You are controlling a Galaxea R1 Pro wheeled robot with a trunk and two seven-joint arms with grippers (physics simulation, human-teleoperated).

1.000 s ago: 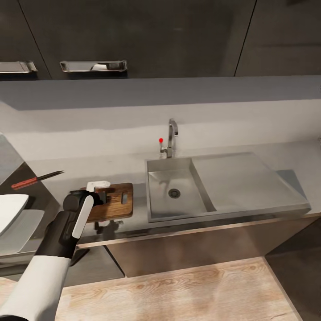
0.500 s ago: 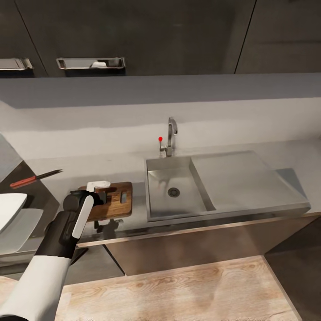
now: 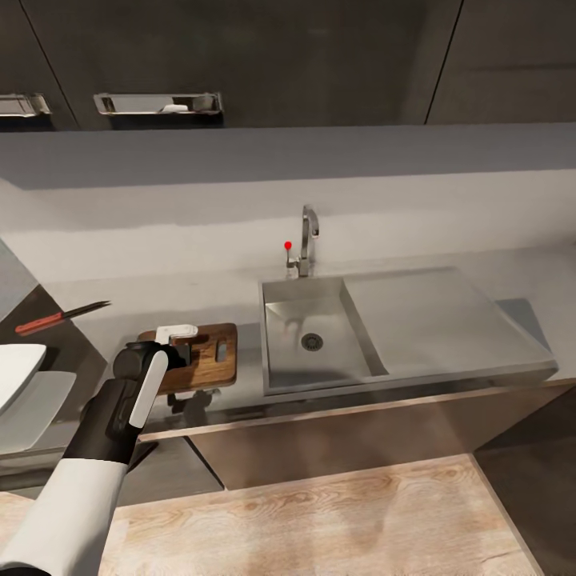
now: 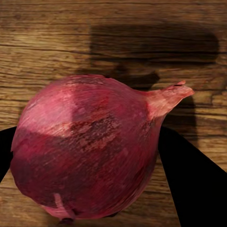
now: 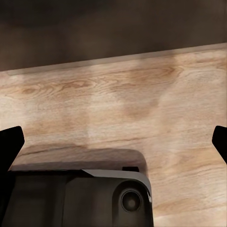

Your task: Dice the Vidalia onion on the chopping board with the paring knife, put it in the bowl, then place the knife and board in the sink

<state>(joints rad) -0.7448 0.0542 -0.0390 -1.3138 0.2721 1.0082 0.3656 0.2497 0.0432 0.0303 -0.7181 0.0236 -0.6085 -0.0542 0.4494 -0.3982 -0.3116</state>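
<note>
In the left wrist view a reddish-purple onion point(image 4: 90, 151) sits between the two dark fingers of my left gripper point(image 4: 94, 165), which is shut on it, with the wooden chopping board point(image 4: 52, 38) right behind it. Whether the onion touches the board I cannot tell. In the head view my left gripper point(image 3: 182, 352) hovers over the brown chopping board point(image 3: 214, 364), just left of the steel sink point(image 3: 316, 340). The paring knife point(image 3: 60, 318) lies on the countertop point(image 3: 200, 296) at the far left. The white bowl point(image 3: 14, 372) is at the left edge. My right gripper point(image 5: 113, 139) is open, facing the floor.
A chrome tap point(image 3: 307, 236) stands behind the basin, and the flat drainboard point(image 3: 424, 316) extends to its right. Dark cabinets hang above the grey wall. Wooden floor point(image 3: 320, 520) lies in front of the counter. The right wrist view holds part of the robot's base point(image 5: 80, 198).
The whole head picture has slid slightly upward, so the camera moved. My left arm stays over the chopping board with the onion in its gripper.
</note>
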